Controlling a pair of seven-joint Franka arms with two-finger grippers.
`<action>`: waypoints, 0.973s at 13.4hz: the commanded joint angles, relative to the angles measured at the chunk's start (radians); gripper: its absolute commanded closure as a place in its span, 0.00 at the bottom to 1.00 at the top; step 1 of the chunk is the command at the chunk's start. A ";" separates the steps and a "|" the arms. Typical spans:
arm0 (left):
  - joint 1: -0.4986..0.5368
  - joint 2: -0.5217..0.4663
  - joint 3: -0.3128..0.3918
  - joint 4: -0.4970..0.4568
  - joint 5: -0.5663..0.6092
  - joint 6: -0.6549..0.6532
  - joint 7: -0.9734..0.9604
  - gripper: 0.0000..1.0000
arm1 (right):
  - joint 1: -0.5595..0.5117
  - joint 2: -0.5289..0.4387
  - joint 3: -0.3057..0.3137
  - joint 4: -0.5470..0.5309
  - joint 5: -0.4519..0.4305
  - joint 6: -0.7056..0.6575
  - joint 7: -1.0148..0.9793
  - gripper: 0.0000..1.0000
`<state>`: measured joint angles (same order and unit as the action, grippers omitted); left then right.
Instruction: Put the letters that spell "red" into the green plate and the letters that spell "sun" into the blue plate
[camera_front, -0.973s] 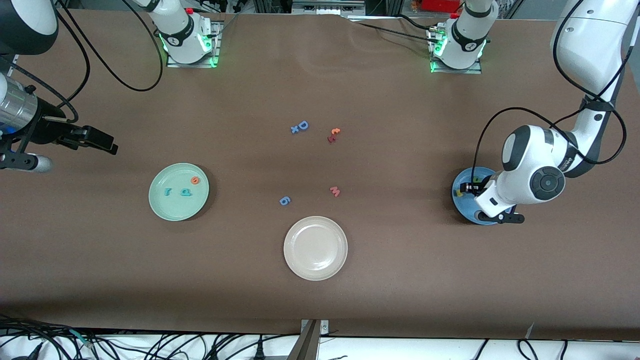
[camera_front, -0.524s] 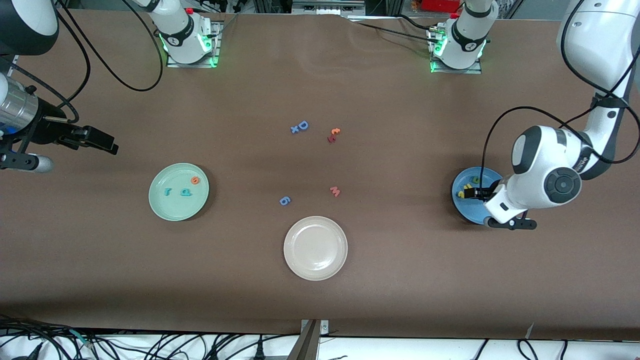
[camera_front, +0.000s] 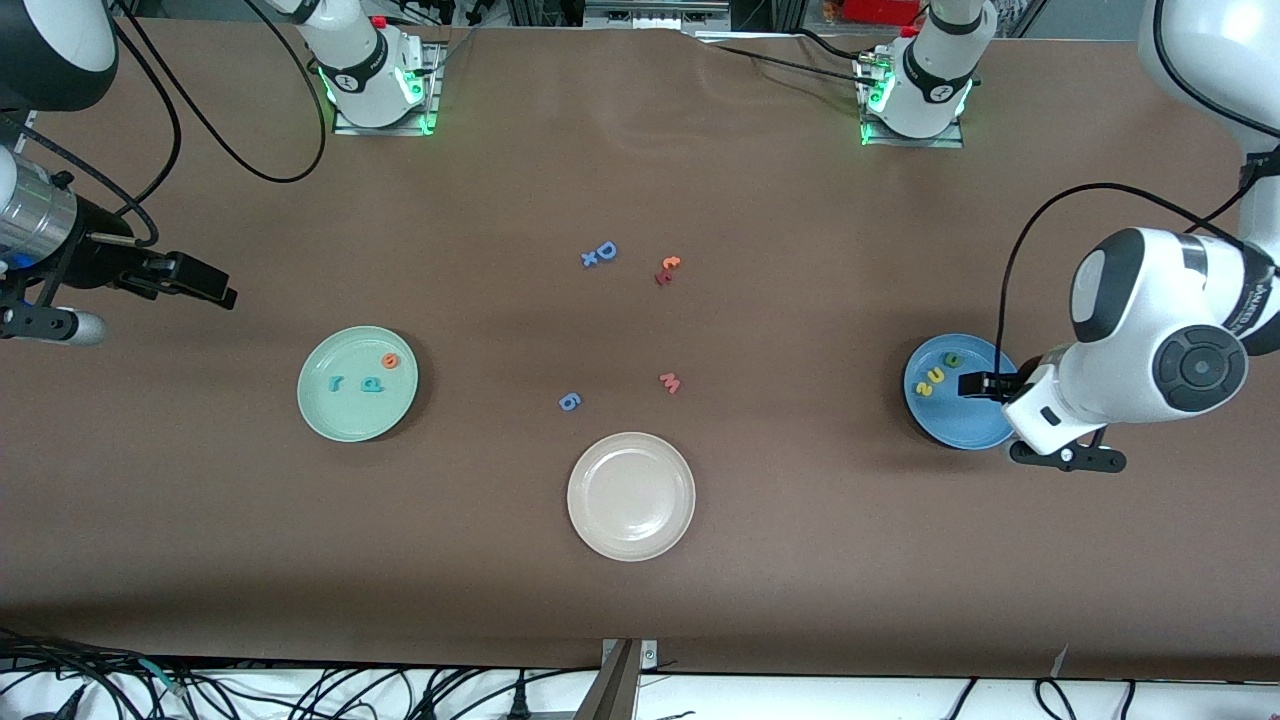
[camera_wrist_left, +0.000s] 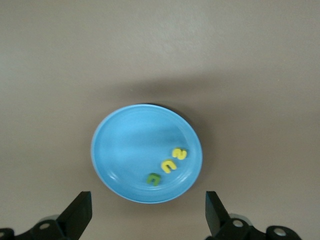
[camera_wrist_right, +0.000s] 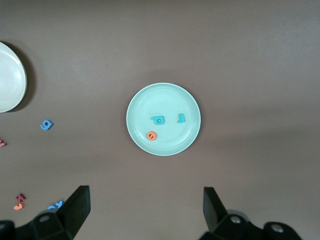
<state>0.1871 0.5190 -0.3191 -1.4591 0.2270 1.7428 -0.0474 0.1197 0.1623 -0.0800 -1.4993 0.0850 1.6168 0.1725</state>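
Observation:
The blue plate (camera_front: 965, 420) (camera_wrist_left: 127, 142) holds a yellow "s" (camera_wrist_left: 179, 153), a yellow "u" (camera_wrist_left: 168, 165) and a green "n" (camera_front: 953, 359) (camera_wrist_left: 153, 178). My left gripper (camera_front: 985, 387) (camera_wrist_left: 147, 216) hangs open and holds nothing, above that plate's rim on the side toward the left arm's end of the table. The green plate (camera_front: 345, 420) (camera_wrist_right: 165, 97) holds a teal "r" (camera_front: 336, 381) (camera_wrist_right: 181, 118), a teal "d" (camera_front: 371, 383) (camera_wrist_right: 158, 119) and an orange "e" (camera_front: 390, 361) (camera_wrist_right: 151, 135). My right gripper (camera_front: 210, 288) (camera_wrist_right: 145, 212) waits open, high above the table toward the right arm's end.
A cream-white plate (camera_front: 630, 540) lies nearer the front camera at mid-table. Loose letters lie in the middle: a blue 6 (camera_front: 569, 401), a pink "m" (camera_front: 670, 382), an orange and dark-red pair (camera_front: 666, 270), and a blue D (camera_front: 604, 252).
My left gripper has opened, let go of a yellow letter in the blue plate, and drawn back toward the left arm's end, uncovering the three letters. The right arm has not moved.

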 joint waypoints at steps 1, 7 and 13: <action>0.002 0.004 0.009 0.037 0.023 -0.029 0.090 0.00 | -0.003 -0.010 0.000 -0.004 -0.011 -0.006 -0.011 0.00; -0.028 -0.192 0.064 -0.006 -0.115 -0.034 0.139 0.00 | -0.005 -0.010 0.000 0.010 -0.014 -0.005 -0.004 0.00; -0.070 -0.364 0.064 -0.118 -0.158 -0.028 0.025 0.00 | -0.005 -0.014 0.000 0.010 -0.053 -0.008 -0.005 0.00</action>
<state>0.1417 0.2260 -0.2749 -1.5027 0.1013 1.7015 0.0163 0.1192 0.1605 -0.0825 -1.4923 0.0523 1.6197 0.1725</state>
